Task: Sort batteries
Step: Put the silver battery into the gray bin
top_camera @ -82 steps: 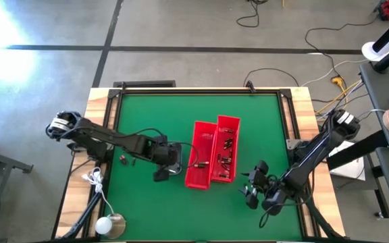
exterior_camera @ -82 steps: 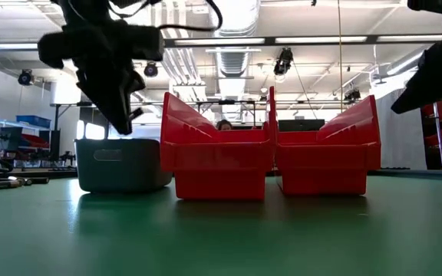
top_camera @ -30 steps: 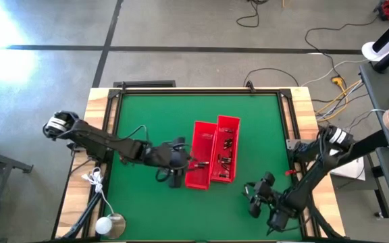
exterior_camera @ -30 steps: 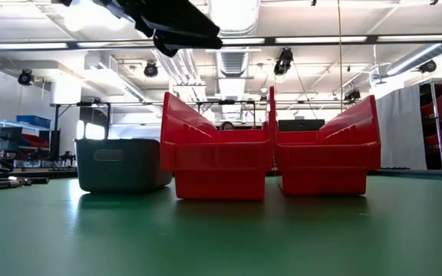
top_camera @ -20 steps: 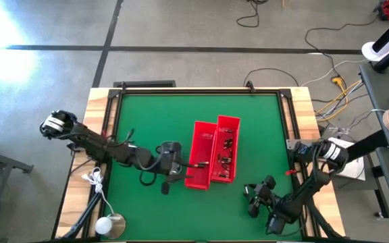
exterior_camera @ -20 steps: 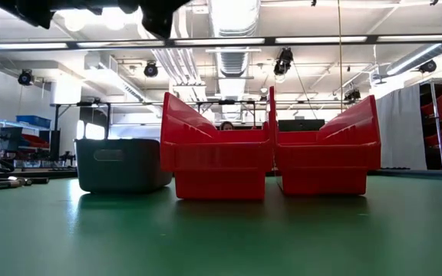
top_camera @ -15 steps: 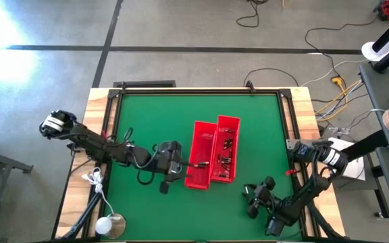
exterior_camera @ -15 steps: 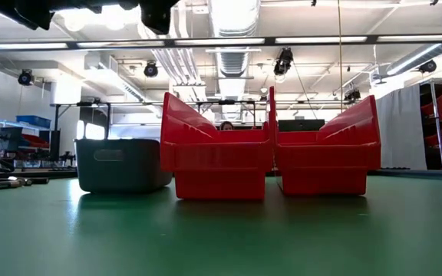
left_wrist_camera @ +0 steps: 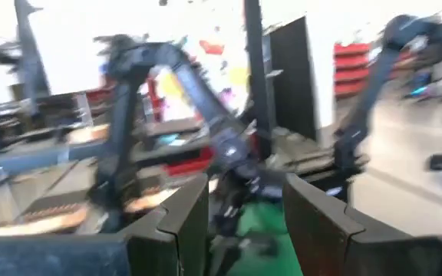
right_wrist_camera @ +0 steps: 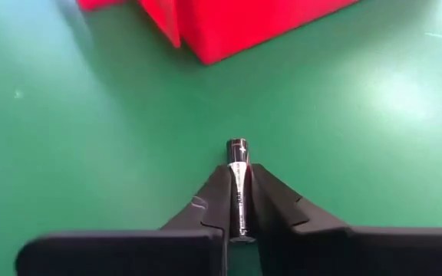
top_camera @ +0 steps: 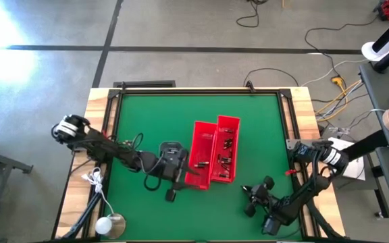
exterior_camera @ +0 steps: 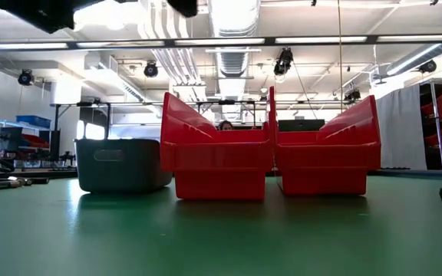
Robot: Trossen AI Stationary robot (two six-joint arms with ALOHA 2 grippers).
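My right hand [right_wrist_camera: 239, 201] is low at the table, near its front right corner, fingers [right_wrist_camera: 212, 201] pinched tight on a battery [right_wrist_camera: 238, 184] lying lengthwise between them. The right arm folds back from there toward its base at the table's right edge. My left hand [top_camera: 174, 177] hangs higher, out over the table's middle, wrist tipped up, fingers [left_wrist_camera: 184, 215] spread apart with nothing between them.

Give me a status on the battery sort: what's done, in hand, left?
Done: several small dark batteries already lie in the right-hand long red plastic bin.
In hand: the right claw is shut on one slim dark cylindrical battery, low over the green table mat near the bins.
Left: that battery isn't binned yet. The left claw is open and empty, raised beside the left red plastic bin.
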